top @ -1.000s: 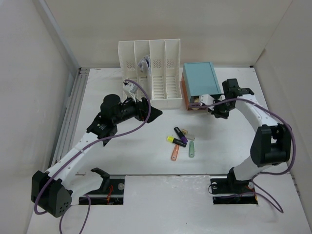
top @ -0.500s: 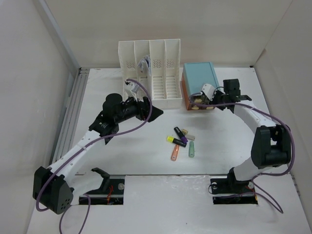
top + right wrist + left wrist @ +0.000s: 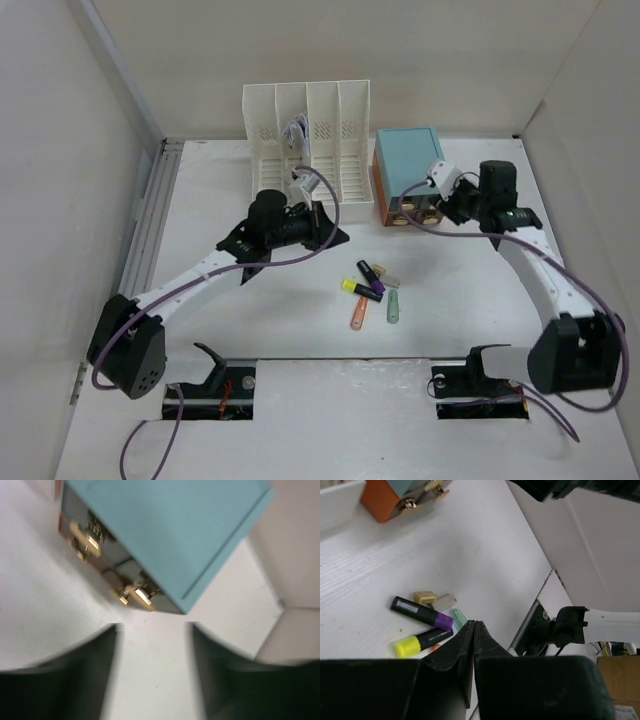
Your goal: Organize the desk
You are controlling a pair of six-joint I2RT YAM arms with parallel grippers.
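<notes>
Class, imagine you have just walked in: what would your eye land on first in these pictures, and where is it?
The bright highlighters lying loose in the middle of the white desk stand out most. Next comes the teal-topped drawer box at the back right, beside the white file rack, with the open right gripper facing its front.

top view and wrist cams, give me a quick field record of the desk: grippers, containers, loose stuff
left gripper: shut, holding nothing, just short of the highlighters
right gripper: open, empty, facing the drawer box front
drawer box: teal top, orange side, brass handles, at the back right
file rack: white, slotted, directly left of the drawer box
highlighters: loose cluster mid-desk, including purple, yellow, orange and green ones
desk: white tabletop
</notes>
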